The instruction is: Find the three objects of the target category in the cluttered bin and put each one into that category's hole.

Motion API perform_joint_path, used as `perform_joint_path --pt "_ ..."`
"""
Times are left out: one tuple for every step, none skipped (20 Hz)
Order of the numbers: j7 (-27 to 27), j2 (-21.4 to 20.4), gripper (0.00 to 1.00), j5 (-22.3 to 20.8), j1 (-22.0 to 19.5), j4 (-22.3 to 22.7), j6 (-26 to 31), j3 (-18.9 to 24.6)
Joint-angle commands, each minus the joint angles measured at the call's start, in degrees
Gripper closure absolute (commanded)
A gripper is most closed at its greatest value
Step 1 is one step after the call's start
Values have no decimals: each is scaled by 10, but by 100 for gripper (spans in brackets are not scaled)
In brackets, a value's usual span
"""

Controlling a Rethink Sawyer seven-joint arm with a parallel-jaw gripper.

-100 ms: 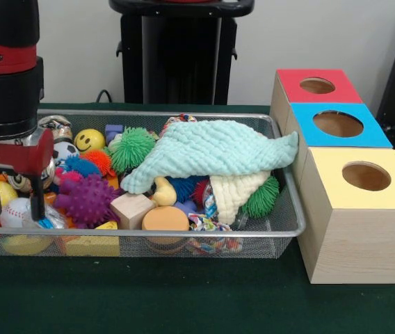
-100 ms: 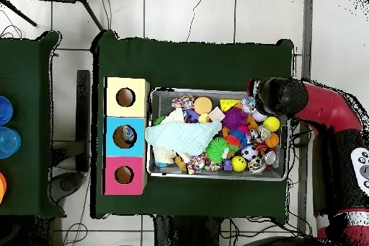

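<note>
Wooden box (image 1: 354, 229), round holes | wire-mesh bin (image 1: 149, 240) | waffle-weave cloth (image 1: 211, 153) | spiky purple ball (image 1: 86, 198) | pincer (image 1: 11, 202) released, empty

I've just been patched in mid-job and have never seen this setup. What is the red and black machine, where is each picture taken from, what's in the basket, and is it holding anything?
The red and black machine is a robot arm; its gripper hangs over one end of a wire mesh bin. One picture looks across the table at the robot; the other looks straight down from above.

The bin holds a jumble of toys: a purple spiky ball, a yellow smiley ball, a baseball, wooden blocks, and a pale green cloth draped over part of the pile.

Beside the bin stand three wooden boxes, each with a round hole on top: red, blue and yellow.

The gripper's fingers look spread, and I see nothing held between them.
</note>
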Motion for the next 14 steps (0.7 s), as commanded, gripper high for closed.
perform_joint_path --pt "-20 -4 0 -18 -2 77 -30 22" --pt "-14 -4 0 -19 0 82 -34 17" --pt "-17 -3 0 -19 1 83 -31 15" --pt "-17 0 0 -17 2 79 -25 15" --pt "-18 1 0 -16 3 78 -21 15" --pt "-18 2 0 -14 3 78 -18 15" --pt "-19 1 0 -12 3 80 -11 15" --pt "-20 2 0 -9 5 76 2 14" --pt "-17 1 0 -7 9 74 15 10" --pt "-15 0 0 -5 13 72 27 6" --pt "-14 -1 0 -4 16 68 37 3" --pt "-14 -1 0 -3 19 64 47 0" --pt "-16 -1 0 -2 20 63 54 -2" --pt "-22 -1 0 -1 20 60 62 0"
